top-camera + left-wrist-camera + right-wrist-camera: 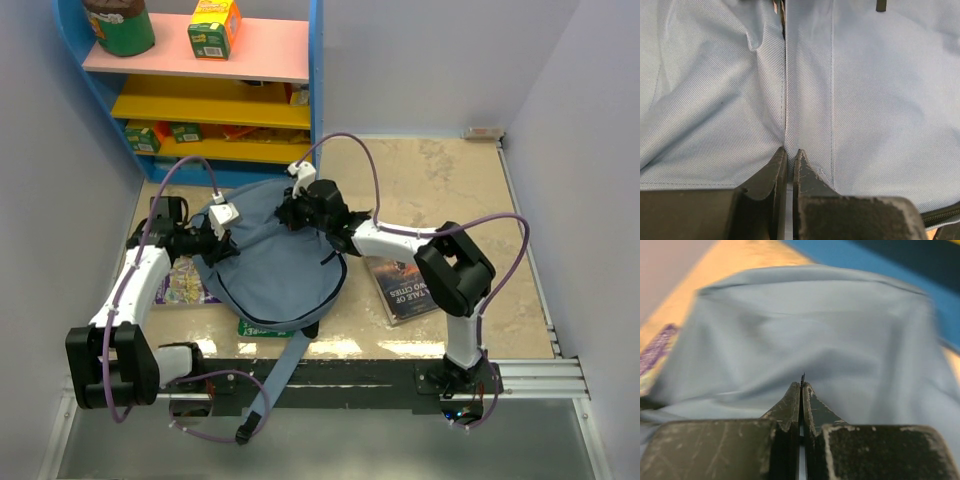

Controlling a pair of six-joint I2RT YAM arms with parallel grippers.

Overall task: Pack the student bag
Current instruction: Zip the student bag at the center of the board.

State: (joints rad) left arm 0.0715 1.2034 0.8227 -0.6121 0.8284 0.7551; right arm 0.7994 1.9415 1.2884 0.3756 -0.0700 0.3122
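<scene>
**Both grippers closed at the bag's edges**

At centre-left of the top view, your left gripper (208, 246) pinches a fold of fabric along a seam at the left edge of the student bag (275, 262), jaws nearly together. The bag lies flat mid-frame on the table. Your right gripper (290, 212) sits at the bag's upper edge, jaws pressed together with a thin dark sliver between the tips. You cannot tell what the sliver is. A book (400, 285) lies to the bag's right.
</scene>
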